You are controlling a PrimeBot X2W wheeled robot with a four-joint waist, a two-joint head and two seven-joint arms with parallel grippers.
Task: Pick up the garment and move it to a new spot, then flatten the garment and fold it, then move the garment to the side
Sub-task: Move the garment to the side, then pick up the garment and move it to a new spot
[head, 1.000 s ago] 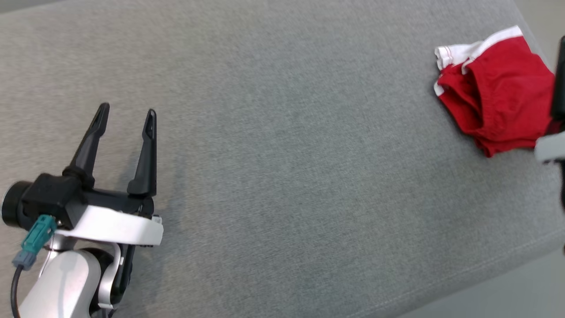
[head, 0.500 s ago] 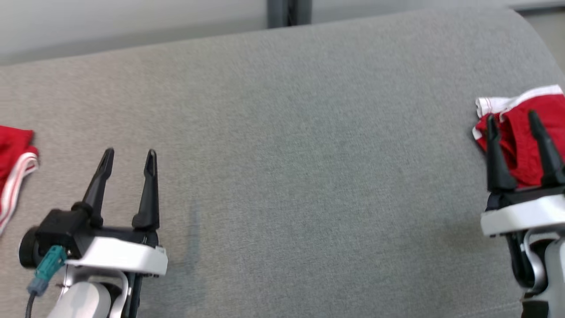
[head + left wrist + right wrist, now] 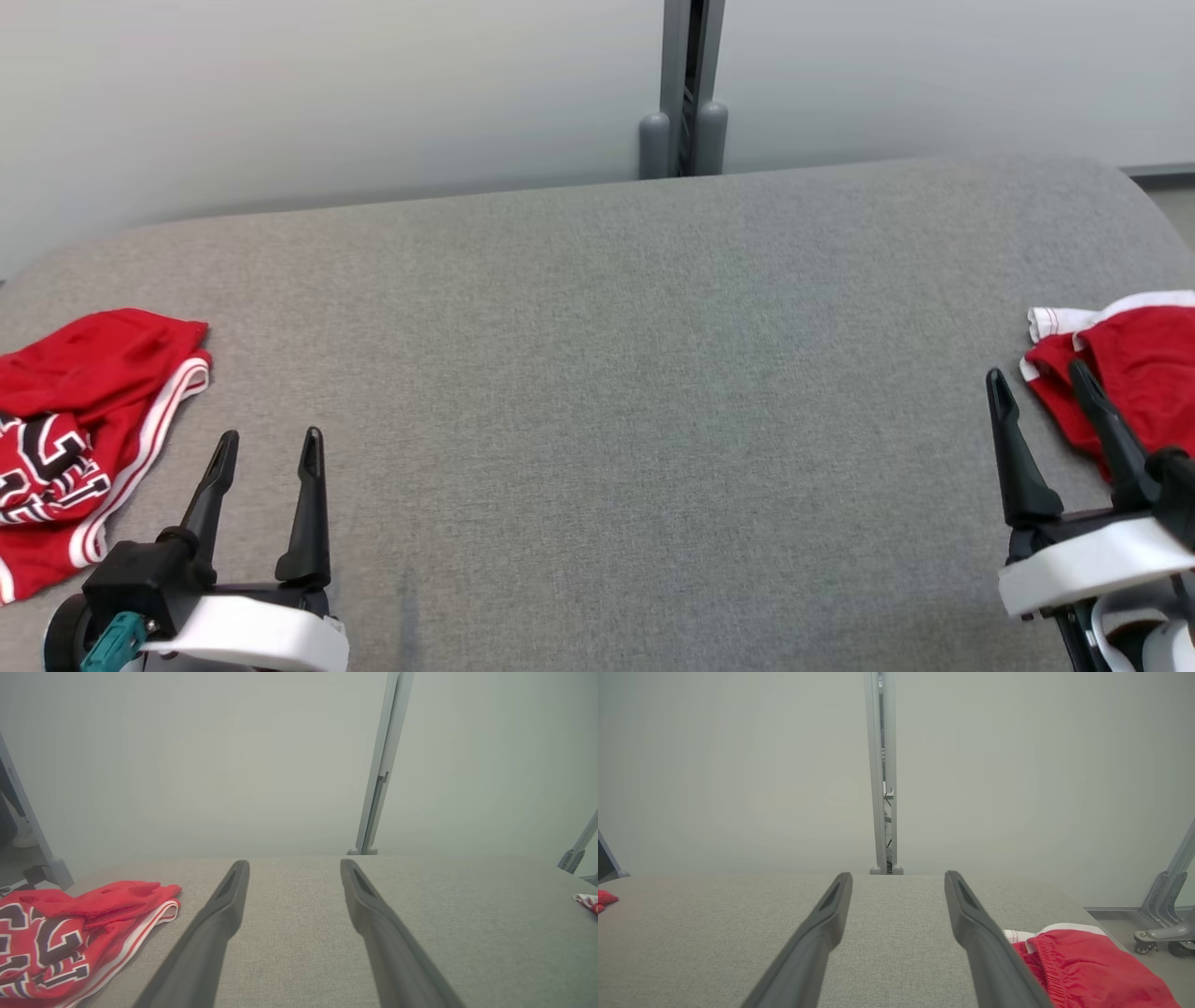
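Note:
Two red garments lie on the grey fabric-covered table [image 3: 597, 392]. A red jersey [image 3: 84, 411] with black-and-white print and white stripes is crumpled at the far left, also seen at the left of the left wrist view [image 3: 70, 933]. A red garment with a white band [image 3: 1134, 373] is bunched at the right edge [image 3: 1083, 970]. My left gripper [image 3: 271, 436] stands open above the table, right of the jersey and apart from it [image 3: 294, 863]. My right gripper [image 3: 1038, 371] is open with nothing between its fingers, its outer finger crossing the right garment in the head view [image 3: 898, 875].
A pale wall with a grey post [image 3: 684, 89] stands behind the table's far edge. The table's right corner rounds off near the right garment. A grey wheeled frame leg [image 3: 1164, 914] stands on the floor at the right.
The head camera has turned and tilted up: the wall, the post and the left jersey have come into view. Both grippers stay open and hold nothing.

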